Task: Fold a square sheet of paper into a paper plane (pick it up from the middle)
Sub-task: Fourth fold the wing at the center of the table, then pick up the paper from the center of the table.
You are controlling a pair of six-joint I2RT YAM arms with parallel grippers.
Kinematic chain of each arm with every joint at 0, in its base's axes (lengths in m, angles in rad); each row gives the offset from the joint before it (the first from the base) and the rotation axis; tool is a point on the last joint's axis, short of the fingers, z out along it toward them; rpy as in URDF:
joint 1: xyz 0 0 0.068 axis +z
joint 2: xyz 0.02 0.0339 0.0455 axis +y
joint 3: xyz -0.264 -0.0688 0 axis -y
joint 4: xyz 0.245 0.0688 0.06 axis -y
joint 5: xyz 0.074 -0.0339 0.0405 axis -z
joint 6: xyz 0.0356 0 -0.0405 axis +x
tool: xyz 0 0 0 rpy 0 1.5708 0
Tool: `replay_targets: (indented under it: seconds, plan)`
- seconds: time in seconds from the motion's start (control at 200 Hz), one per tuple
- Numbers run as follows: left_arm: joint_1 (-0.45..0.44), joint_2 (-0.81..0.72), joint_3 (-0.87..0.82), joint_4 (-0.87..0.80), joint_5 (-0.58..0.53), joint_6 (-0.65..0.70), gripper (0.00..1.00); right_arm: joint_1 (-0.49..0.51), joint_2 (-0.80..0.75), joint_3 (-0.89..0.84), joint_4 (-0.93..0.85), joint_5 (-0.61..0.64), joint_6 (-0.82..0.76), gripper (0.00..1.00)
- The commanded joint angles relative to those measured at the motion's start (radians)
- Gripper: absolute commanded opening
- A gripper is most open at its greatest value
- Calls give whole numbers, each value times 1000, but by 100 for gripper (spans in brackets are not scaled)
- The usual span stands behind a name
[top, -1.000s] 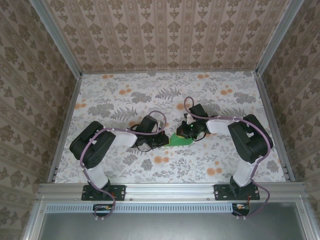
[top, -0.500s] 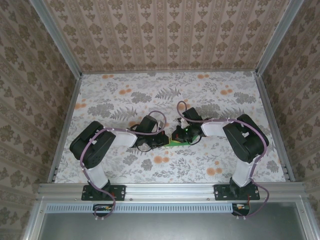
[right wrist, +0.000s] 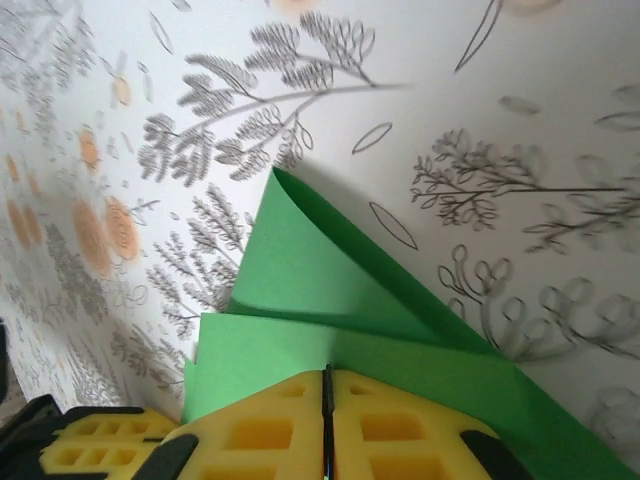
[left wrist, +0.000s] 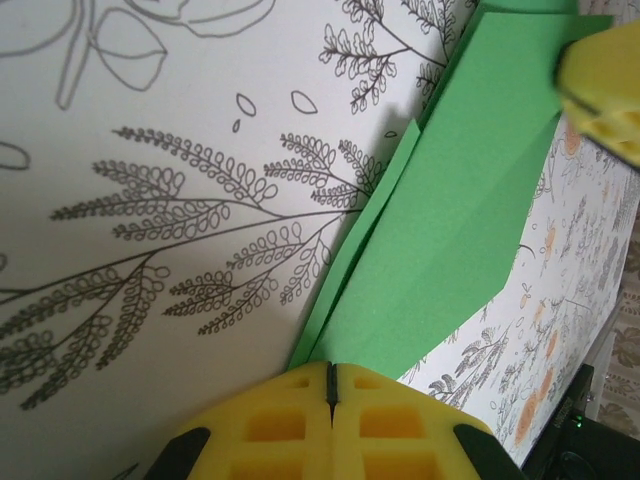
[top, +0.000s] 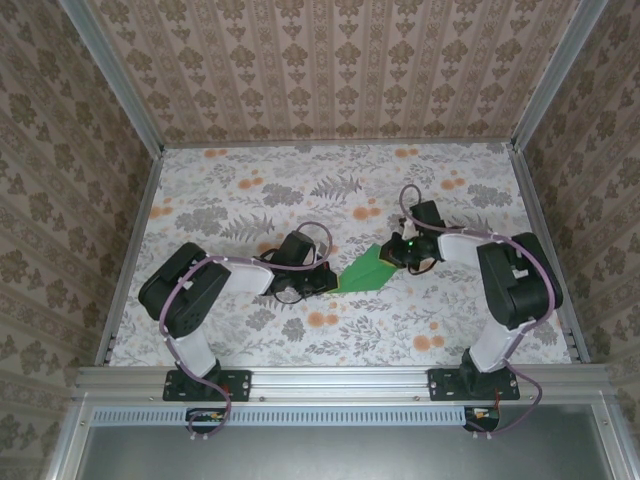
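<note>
**Pointed shape made, layers yet to be pressed flat**

The green paper (top: pixel 362 272) lies near the middle of the counter (top: pixel 250 190), stretched between the two arms. It is no longer a square. From above it reads as a narrow wedge with its point towards the left arm and its wider end towards the right.

The left pincer (left wrist: pixel 328 385) is clenched, its yellow pads meeting in a thin seam. The narrow end of the paper runs right up to that seam, so it looks pinched there. The right pincer (right wrist: pixel 326 395) also shows its pads pressed together, with the wide end of the paper disappearing beneath them. It appears to be sliding over the paper towards that end to press the crease, though the contact itself is hidden.

The early folds seem done, judging by the overlapping layers and the slanted edges in both wrist views. What is left looks like tidying and finishing. The upper flap (right wrist: pixel 310 260) curls up from the layer below rather than lying flat, and its creases look soft. No clear wings or sharp centre crease can be made out yet, so the dart is about half formed.
</note>
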Motion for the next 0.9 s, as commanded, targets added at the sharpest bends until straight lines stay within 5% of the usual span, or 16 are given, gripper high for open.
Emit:
replay_targets:
  seconds: [0.0, 0.38, 0.755, 0.895]
  plan:
    - [1, -39, 28, -112, -14, 38, 3, 9, -114, 0, -82, 69, -1, 16]
    - [72, -191, 138, -231, -90, 152, 56, 13, -338, -207, 48, 110, 304, 52]
    - [119, -281, 158, -337, -227, 269, 99, 84, -149, -182, 214, 51, 386, 53]
    - [125, -294, 142, -332, -233, 271, 100, 109, -85, -167, 310, 13, 384, 47]
